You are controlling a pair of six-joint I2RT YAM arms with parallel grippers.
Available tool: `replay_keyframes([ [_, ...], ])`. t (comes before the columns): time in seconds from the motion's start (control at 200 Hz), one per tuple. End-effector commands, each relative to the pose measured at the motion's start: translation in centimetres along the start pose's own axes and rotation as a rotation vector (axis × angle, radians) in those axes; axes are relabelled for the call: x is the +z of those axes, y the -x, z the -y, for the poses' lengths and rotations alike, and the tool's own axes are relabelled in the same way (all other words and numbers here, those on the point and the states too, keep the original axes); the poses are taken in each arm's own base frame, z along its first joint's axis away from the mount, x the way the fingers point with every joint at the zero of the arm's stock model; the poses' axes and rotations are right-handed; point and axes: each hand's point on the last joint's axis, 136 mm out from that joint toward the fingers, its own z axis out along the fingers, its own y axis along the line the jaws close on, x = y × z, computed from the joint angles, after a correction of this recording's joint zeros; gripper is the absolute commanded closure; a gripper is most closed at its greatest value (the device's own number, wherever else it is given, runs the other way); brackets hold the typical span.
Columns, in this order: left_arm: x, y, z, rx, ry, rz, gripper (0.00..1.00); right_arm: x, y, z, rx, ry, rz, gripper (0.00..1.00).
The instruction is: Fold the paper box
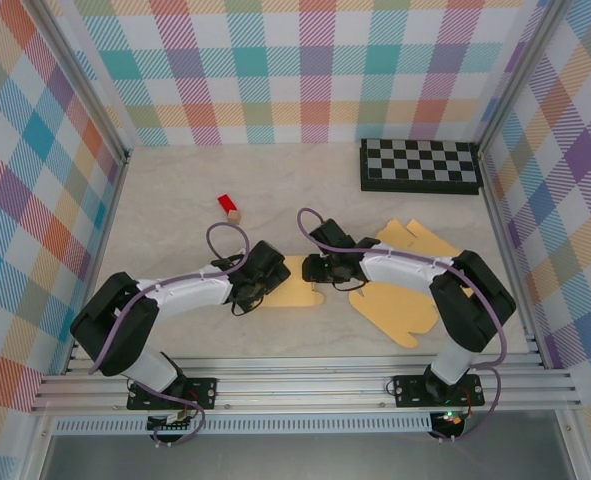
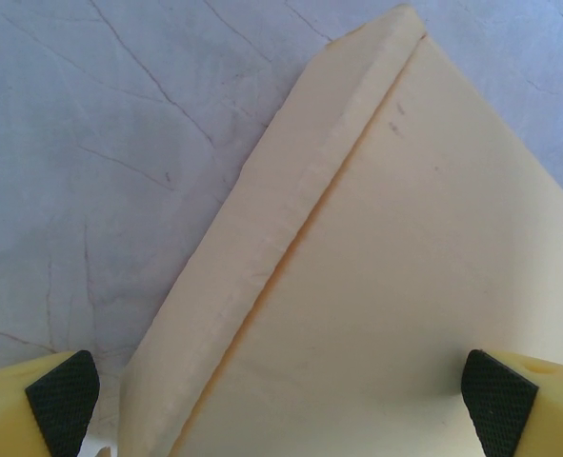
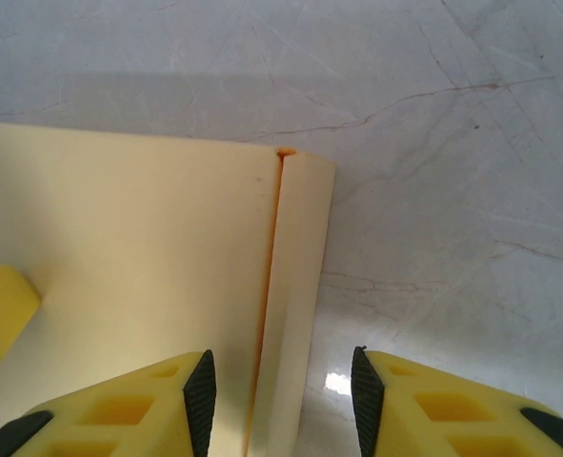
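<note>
Cream paper box [image 3: 119,248] flap edge between parted right gripper [image 3: 281,381]; left gripper [image 2: 279,395] spread.

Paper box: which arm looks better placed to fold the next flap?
Right, probably. The right gripper straddles the narrow edge flap of the paper box, jaws apart, ready to pinch it. The left gripper hangs wide open over a broad panel.

Paper box [image 1: 395,300] noted as pale yellow card, matt, smooth, w/ slightly rough crease edges. Table [image 1: 275,180] seen as marble-look top, smooth, semi-gloss; glare spot caught at bottom centre of right wrist view. Fingers [image 3: 433,409] read as yellow moulded plastic; pads [image 2: 64,400] black, fine-textured, rubber-like. Rails [image 1: 305,385] logged as bare metal.
</note>
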Motion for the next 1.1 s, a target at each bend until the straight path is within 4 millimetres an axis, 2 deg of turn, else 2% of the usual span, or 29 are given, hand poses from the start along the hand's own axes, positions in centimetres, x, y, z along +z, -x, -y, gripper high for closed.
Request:
replay_keyframes([
  [0.0, 0.6, -0.3, -1.1, 0.014, 0.054, 0.007, 0.00, -1.5, 0.1, -0.6, -0.011, 0.035, 0.000, 0.55],
  [0.245, 0.7, -0.1, -1.7, 0.019, 0.080, 0.020, 0.01, -3.6, 1.0, -1.5, 0.004, 0.063, 0.031, 0.55],
  [0.455, 0.8, -0.1, -2.0, 0.021, 0.087, 0.021, 0.02, -4.7, -0.2, -1.2, 0.051, 0.070, 0.000, 0.55],
  [0.725, 0.6, 0.1, -2.2, 0.026, 0.099, 0.032, 0.03, -4.0, -3.1, 0.0, 0.124, 0.083, -0.074, 0.56],
  [0.975, 0.5, 0.1, -2.9, 0.029, 0.117, 0.034, 0.03, -3.5, -4.7, -0.7, 0.200, 0.159, -0.123, 0.59],
  [1.095, 0.6, 0.1, -3.1, 0.031, 0.125, 0.036, 0.03, -3.1, -4.9, -1.7, 0.235, 0.222, -0.139, 0.60],
])
